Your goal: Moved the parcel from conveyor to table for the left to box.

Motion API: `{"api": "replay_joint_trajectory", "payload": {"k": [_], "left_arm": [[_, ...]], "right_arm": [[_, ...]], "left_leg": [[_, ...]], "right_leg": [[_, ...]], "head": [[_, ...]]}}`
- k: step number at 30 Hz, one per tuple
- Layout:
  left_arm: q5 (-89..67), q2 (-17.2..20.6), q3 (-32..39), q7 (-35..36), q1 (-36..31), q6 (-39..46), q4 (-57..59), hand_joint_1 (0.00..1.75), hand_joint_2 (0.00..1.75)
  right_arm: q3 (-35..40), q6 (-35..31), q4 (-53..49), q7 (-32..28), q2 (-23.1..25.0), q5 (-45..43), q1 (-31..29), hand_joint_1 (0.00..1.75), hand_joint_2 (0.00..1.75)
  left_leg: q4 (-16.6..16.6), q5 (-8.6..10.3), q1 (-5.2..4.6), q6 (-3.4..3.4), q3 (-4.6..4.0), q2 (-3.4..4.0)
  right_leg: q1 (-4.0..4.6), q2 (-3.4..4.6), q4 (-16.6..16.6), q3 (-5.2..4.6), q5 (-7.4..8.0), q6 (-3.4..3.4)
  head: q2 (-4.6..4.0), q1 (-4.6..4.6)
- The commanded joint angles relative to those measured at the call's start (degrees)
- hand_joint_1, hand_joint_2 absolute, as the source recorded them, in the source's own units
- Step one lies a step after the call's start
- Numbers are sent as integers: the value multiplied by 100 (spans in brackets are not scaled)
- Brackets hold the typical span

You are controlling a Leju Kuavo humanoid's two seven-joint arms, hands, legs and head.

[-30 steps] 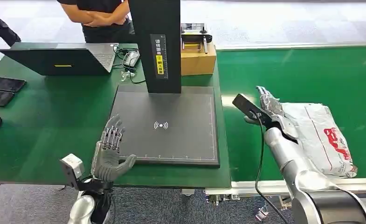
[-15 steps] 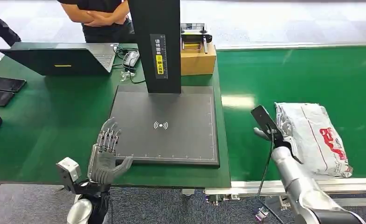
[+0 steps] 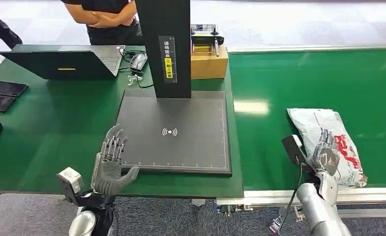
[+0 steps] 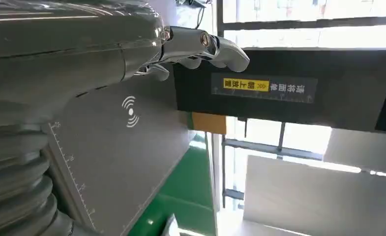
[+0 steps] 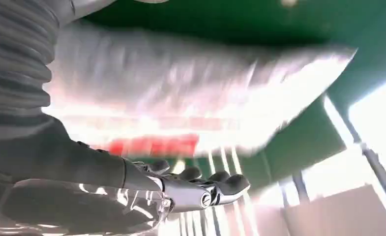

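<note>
Lying flat on the green conveyor (image 3: 309,73), near its front edge: the white parcel (image 3: 328,142) with red lettering, directly beyond and partly beneath the raised right robot hand (image 3: 324,156). Not gripped yet, by the look of it; fingers spread and upright in front of the bag's near half, nothing between them, contact with the film not possible to confirm. Blurred in the right wrist view, the parcel (image 5: 191,93) spreading wide just above the open fingers (image 5: 220,184).

Likely trouble: a slack, glossy plastic bag, prone to slipping or folding under a shallow grasp, so a pinch on loose film alone could let the contents sag and drop short of the tabletop (image 3: 48,123). Also at risk: the bag sliding off the conveyor's near rail if pushed instead of lifted, or snagging on the gap between conveyor and tabletop during the crossing.

Right arm low and bent, rising from below the conveyor edge, palm turned toward the parcel. Well to the left of that, the left robot hand (image 3: 109,164) open too, holding nothing, fingers up at the front edge of the dark scanner pad (image 3: 181,132), waiting well short of the black post (image 3: 163,46).
</note>
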Motion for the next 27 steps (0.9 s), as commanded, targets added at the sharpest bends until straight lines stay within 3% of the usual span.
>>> {"api": "replay_joint_trajectory", "payload": {"k": [1,3,10,11,13,15,17,21,27], "left_arm": [[-20,74,-173,38,-153,-47,199,0,175],[-25,103,-196,36,-201,-52,228,0,175],[-25,109,-192,36,-220,-53,243,0,175],[-26,123,-208,31,-218,-72,240,0,175],[-27,125,-219,29,-226,-87,247,0,175],[-28,109,-217,29,-237,-85,250,0,175],[-39,104,-203,60,-264,-95,276,0,175],[-51,111,-196,82,-304,-86,363,0,175],[-61,107,-232,155,-385,-91,449,0,175]], "right_arm": [[-413,-115,-1342,60,202,864,711,0,175],[-426,103,-1492,-361,249,700,774,0,175],[-445,124,-1466,-389,253,680,763,0,175],[-463,258,-1467,-707,270,341,750,0,175],[-498,227,-1462,-732,278,356,772,0,175],[-617,242,-1444,-632,325,309,777,0,175],[-828,887,-1092,-107,312,228,577,0,175],[-984,1363,-560,158,208,177,314,0,175],[-1351,1783,352,794,28,94,-9,0,175]], "left_leg": [[-7,1,0,-10,8,-6],[-9,3,1,-17,9,-20],[-14,4,1,-16,13,-12],[-16,4,1,-20,14,-15],[-17,3,2,-21,17,-12],[-19,1,2,-20,21,-1],[-19,2,2,-21,21,-5],[-10,2,0,-14,13,0],[-18,8,0,-17,18,-10]], "right_leg": [[-2,-2,-4,7,-2,6],[-3,-12,-5,11,-3,11],[-3,-4,-10,13,1,12],[-4,-6,-12,15,0,15],[-3,-3,-14,16,0,16],[-3,7,-15,18,1,15],[-3,3,-16,21,1,16],[-4,5,-7,10,2,12],[-5,-3,-17,18,6,17]], "head": [[0,0],[0,0],[0,0],[0,0],[0,0],[0,0],[0,0],[0,0],[0,2]]}}
